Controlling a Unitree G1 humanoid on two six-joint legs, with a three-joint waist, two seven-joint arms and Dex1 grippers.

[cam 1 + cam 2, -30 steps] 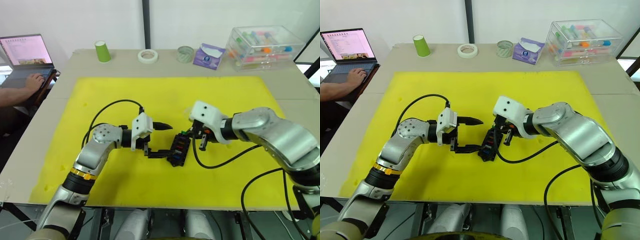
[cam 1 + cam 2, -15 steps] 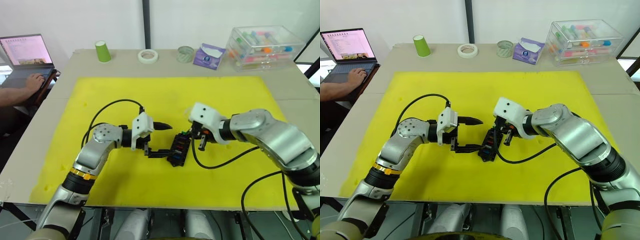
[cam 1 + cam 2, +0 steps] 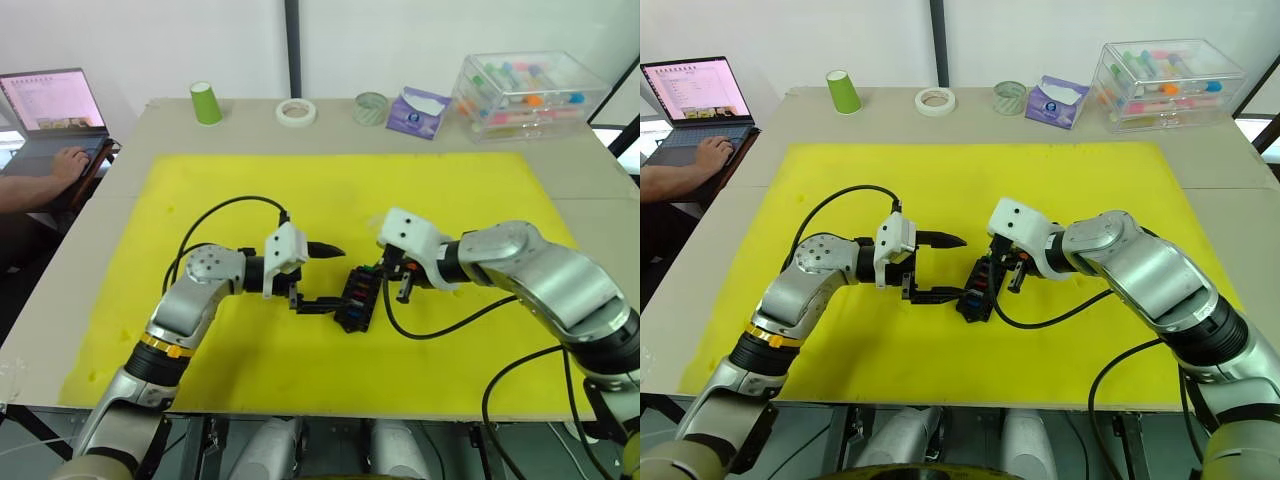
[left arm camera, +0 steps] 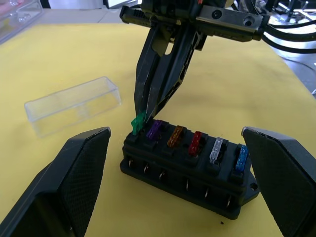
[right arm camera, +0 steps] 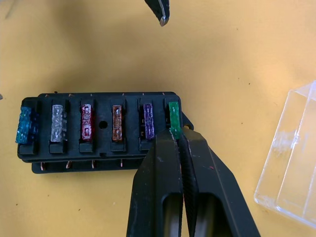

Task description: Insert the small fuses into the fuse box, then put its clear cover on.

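Observation:
The black fuse box (image 3: pixel 356 298) lies on the yellow mat (image 3: pixel 200 180), between the fingers of my open left gripper (image 3: pixel 340 278). Five small fuses sit in its slots: blue (image 5: pixel 23 126), grey (image 5: pixel 58 123), red (image 5: pixel 87 122), amber (image 5: pixel 116 122) and purple (image 5: pixel 147 121). My right gripper (image 5: pixel 180 139) is shut on a green fuse (image 5: pixel 174 120) at the end slot beside the purple one. Whether the green fuse is seated I cannot tell. The clear cover (image 4: pixel 74 105) lies on the mat beside the box, apart from it.
Along the table's back edge stand a green cup (image 3: pixel 206 102), two tape rolls (image 3: pixel 297 111), a tissue pack (image 3: pixel 417 110) and a large clear storage box (image 3: pixel 525 92). At far left a person's hand (image 3: pixel 62 163) rests on a laptop (image 3: pixel 50 110).
The right wrist has shifted very slightly over the box's end. The left arm and the box have not moved.

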